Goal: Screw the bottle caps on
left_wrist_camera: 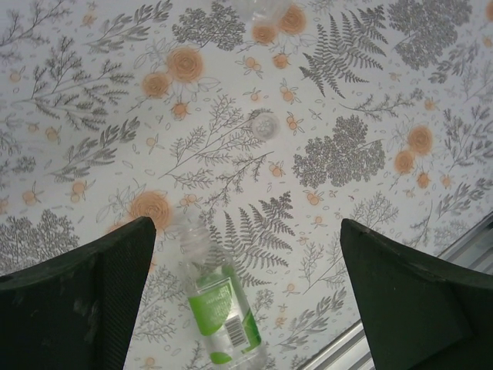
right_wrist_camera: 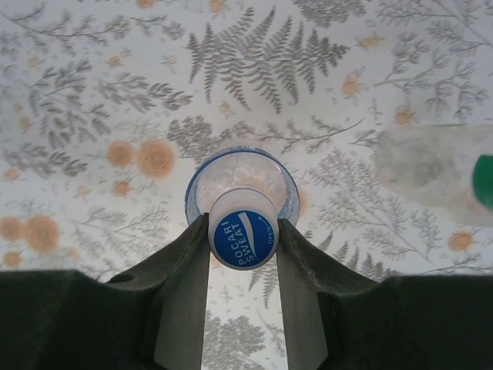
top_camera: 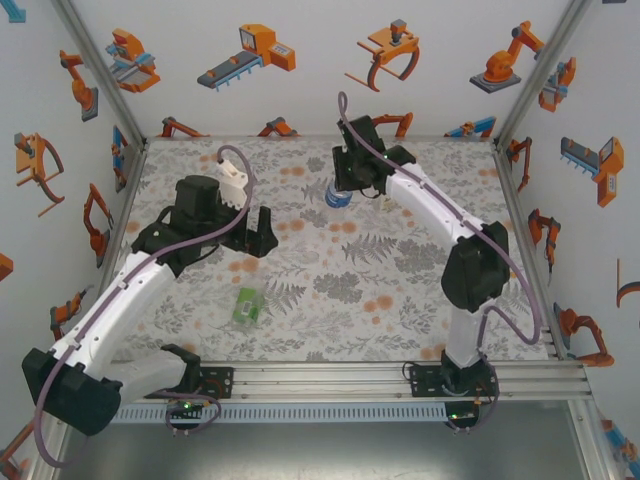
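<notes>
**Top external view.** The table (top_camera: pixel 400 290) is covered with a flat sheet printed with grey ferns and orange flowers. The left gripper (top_camera: pixel 262 232) hangs over the left-centre of the sheet, released and grasping nothing. The green bottle (top_camera: pixel 246 305), clear plastic with a green label, lies on its side nearer than this gripper and apart from it. The right gripper (top_camera: pixel 345 188) sits at the far centre, directly over the blue bottle (top_camera: pixel 338 198).

**Left wrist view.** The two matte black fingers (left_wrist_camera: pixel 92 285) stand wide apart, with bare sheet between them. The green bottle (left_wrist_camera: pixel 219 308) lies between the fingers but lower, touching neither. Its neck is clear and ribbed, and the label carries a barcode. A small, round, translucent cap (left_wrist_camera: pixel 263 125) lies flat on the sheet, well beyond the bottle.

**Right wrist view.** The right gripper (right_wrist_camera: pixel 243 223) is clenched on the blue cap (right_wrist_camera: pixel 243 239), a smooth round cap with white lettering. One finger (right_wrist_camera: pixel 181 270) presses each side. The cap tops the upright blue bottle (right_wrist_camera: pixel 243 181), whose clear shoulder shows around it. A blurred pale shape (right_wrist_camera: pixel 431 173) lies at the right; what it is cannot be told.
</notes>
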`<move>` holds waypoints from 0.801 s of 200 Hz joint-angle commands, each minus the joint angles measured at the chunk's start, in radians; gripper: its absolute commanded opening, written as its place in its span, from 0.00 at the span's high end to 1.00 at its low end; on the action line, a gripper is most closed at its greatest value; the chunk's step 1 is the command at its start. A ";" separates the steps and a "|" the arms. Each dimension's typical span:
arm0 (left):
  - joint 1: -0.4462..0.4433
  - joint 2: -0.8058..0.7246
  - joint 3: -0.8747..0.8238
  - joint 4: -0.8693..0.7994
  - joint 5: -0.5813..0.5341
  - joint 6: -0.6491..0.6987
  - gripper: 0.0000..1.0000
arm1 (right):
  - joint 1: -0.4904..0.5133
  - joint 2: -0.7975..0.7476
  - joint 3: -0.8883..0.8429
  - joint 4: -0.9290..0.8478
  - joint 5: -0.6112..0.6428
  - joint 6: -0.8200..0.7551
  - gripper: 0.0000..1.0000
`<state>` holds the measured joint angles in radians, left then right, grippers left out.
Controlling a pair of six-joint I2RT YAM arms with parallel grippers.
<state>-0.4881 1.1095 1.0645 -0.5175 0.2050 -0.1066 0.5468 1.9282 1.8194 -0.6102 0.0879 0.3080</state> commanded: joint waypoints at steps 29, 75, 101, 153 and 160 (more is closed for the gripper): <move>0.010 -0.092 -0.031 -0.053 -0.215 -0.298 0.03 | -0.060 0.085 0.105 -0.056 0.047 -0.069 0.83; 0.032 -0.148 -0.054 -0.072 -0.191 -0.370 0.03 | -0.068 0.125 0.115 -0.055 0.040 -0.078 0.80; 0.038 -0.149 -0.047 -0.064 -0.134 -0.356 0.03 | -0.068 0.133 0.104 -0.050 0.038 -0.078 0.68; 0.130 -0.221 -0.128 0.018 0.056 -0.294 0.03 | -0.068 0.137 0.108 -0.038 0.024 -0.086 0.47; 0.141 -0.227 -0.142 0.026 0.051 -0.308 0.03 | -0.068 0.134 0.111 -0.038 0.019 -0.086 0.46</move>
<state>-0.3817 0.9218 0.9718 -0.5419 0.1616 -0.4202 0.4782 2.0537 1.9053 -0.6468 0.1165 0.2333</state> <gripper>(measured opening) 0.967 0.515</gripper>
